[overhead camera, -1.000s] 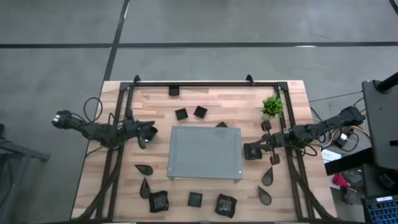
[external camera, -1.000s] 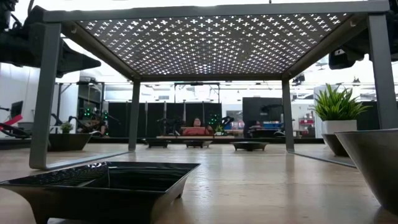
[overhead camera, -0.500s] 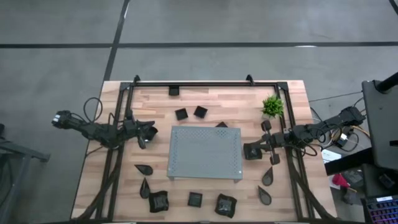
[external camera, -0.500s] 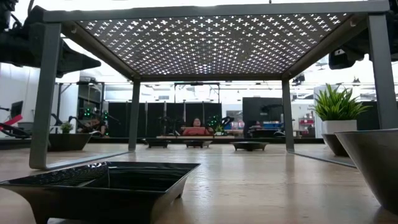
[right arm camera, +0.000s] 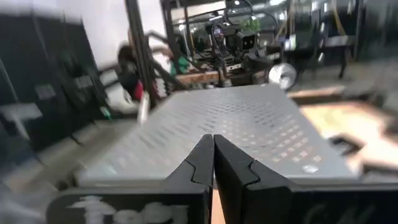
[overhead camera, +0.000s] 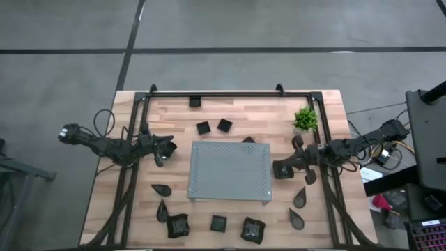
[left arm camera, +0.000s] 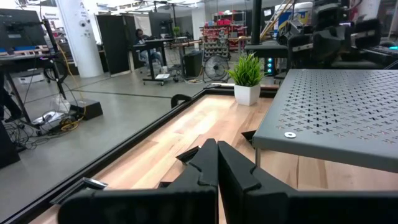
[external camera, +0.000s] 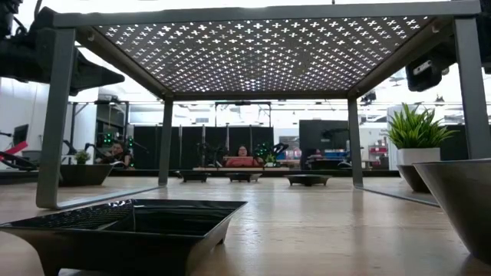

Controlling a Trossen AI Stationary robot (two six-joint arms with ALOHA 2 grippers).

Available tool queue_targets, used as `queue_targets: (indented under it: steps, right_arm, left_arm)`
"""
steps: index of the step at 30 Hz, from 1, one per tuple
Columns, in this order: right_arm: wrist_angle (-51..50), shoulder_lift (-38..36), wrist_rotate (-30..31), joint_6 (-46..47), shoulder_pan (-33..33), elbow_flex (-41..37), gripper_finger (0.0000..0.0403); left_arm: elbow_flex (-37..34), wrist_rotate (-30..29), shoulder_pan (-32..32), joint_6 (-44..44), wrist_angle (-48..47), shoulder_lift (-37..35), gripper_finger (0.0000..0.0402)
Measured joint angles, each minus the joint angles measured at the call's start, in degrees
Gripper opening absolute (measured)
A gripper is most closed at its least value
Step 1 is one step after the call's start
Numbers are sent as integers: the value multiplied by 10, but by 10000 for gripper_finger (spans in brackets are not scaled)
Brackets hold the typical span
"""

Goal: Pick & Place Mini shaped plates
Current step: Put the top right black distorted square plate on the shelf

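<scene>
Several small black mini shaped plates lie on the wooden table around the grey perforated board [overhead camera: 230,171]. Two squares [overhead camera: 203,128] [overhead camera: 224,125] sit behind the board, teardrops [overhead camera: 161,189] [overhead camera: 300,199] lie at its near corners, and wavy ones [overhead camera: 178,225] [overhead camera: 252,230] and a square [overhead camera: 218,223] sit by the near edge. My left gripper [overhead camera: 171,148] hovers shut by the board's left side, shown too in the left wrist view [left arm camera: 217,149]. My right gripper [overhead camera: 277,169] is shut at the board's right side [right arm camera: 213,140]. Neither holds anything.
The board stands on four legs like a low table [external camera: 268,46], with open floor under it. A small green potted plant [overhead camera: 305,118] stands at the far right. A black frame rail [overhead camera: 230,93] runs along the far edge. A black dish [external camera: 130,218] sits close to the low camera.
My right arm has shifted a little: its wrist has swung slightly toward the near edge and sunk a bit in the low view. The left arm and the plates have kept still.
</scene>
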Motion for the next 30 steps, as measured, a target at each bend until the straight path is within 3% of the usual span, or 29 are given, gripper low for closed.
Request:
queue_targets:
  steps: [12, 18, 23, 27, 30]
  right_arm:
    - [10, 0, -20, 327, 0, 0, 8]
    - [10, 0, -120, 438, 4, 0, 8]
    - [-6, 0, -126, 502, 33, 0, 8]
    - [-66, 0, -103, 553, 63, 1, 8]
    - [-191, 1, -67, 617, 81, 22, 8]
  left_arm:
    - [0, 0, 0, 0, 0, 0, 0]
    - [0, 0, 0, 0, 0, 0, 0]
    - [0, 0, 0, 0, 0, 0, 0]
    - [0, 0, 0, 0, 0, 0, 0]
    - [0, 0, 0, 0, 0, 0, 0]
